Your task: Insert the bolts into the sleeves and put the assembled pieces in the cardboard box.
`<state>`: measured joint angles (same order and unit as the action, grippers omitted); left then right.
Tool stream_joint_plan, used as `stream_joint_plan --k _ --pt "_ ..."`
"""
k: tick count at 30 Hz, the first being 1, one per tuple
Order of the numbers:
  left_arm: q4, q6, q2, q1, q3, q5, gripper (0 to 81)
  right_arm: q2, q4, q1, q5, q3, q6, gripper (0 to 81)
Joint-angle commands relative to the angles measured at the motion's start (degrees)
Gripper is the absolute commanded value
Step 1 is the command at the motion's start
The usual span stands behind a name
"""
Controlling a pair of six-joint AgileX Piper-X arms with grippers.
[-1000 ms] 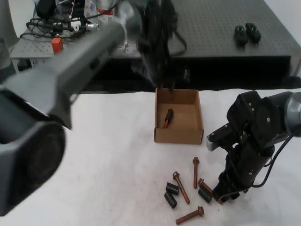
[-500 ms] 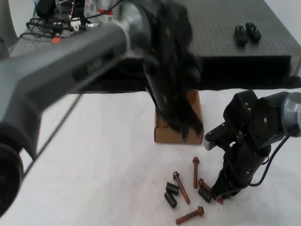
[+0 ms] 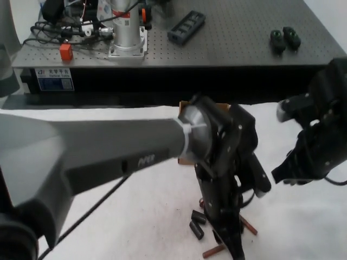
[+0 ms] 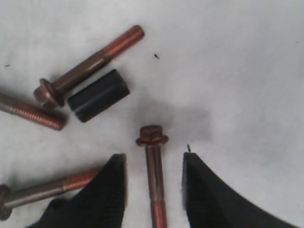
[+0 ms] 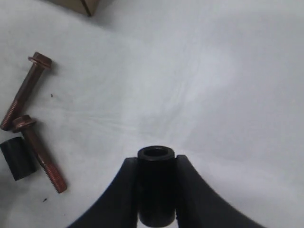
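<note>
My left gripper [image 4: 154, 190] stands open just over the white cloth, its two fingers [image 4: 111, 190] either side of a copper bolt [image 4: 154, 175] without touching it. A black sleeve [image 4: 98, 95] and other bolts [image 4: 90, 61] lie close beyond. My right gripper [image 5: 156, 190] is shut on an upright black sleeve [image 5: 156, 185], held above the cloth. In the high view the left arm [image 3: 217, 162] reaches down into the pile of bolts [image 3: 214, 251] and sleeves [image 3: 198, 216]. The right arm [image 3: 312, 151] hangs raised to the right. The left arm hides most of the cardboard box [image 3: 219, 104].
Two more bolts [image 5: 26, 90] and a spare sleeve [image 5: 16, 156] lie beside my right gripper, with a corner of the box [image 5: 85, 4] farther off. A perforated metal bench [image 3: 233, 32] with cables and fixtures stands behind the cloth.
The left arm swung from above the box down to the bolts on the cloth. The right arm lifted away from the pile and moved up and to the right.
</note>
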<state>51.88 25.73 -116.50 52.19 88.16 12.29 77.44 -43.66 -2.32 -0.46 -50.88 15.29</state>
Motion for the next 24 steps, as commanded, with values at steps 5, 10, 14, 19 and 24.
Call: stream_joint_plan --k 5,10,14,19,24 --pt "-4.1 0.0 -3.4 1.3 -0.9 -2.2 28.8 -1.9 -1.6 -0.5 -0.5 -0.1 -0.3 1.7" --pt "-3.4 -1.3 -5.1 1.3 -0.9 -4.7 28.8 -3.0 -1.9 -0.5 -0.5 -0.1 -0.3 1.7" --pt "-3.2 -1.3 -5.1 1.3 -0.9 -4.7 28.6 -4.0 -2.3 -0.5 -0.5 -0.1 -0.3 1.7" --pt "-0.1 -1.5 -5.1 1.3 -0.9 -4.9 22.8 -5.3 -2.7 -0.5 -0.5 -0.1 -0.3 1.7" --pt "1.0 -1.7 -5.1 1.3 -0.9 -4.9 20.9 -7.1 -2.7 -0.5 -0.5 -0.1 -1.5 1.7"
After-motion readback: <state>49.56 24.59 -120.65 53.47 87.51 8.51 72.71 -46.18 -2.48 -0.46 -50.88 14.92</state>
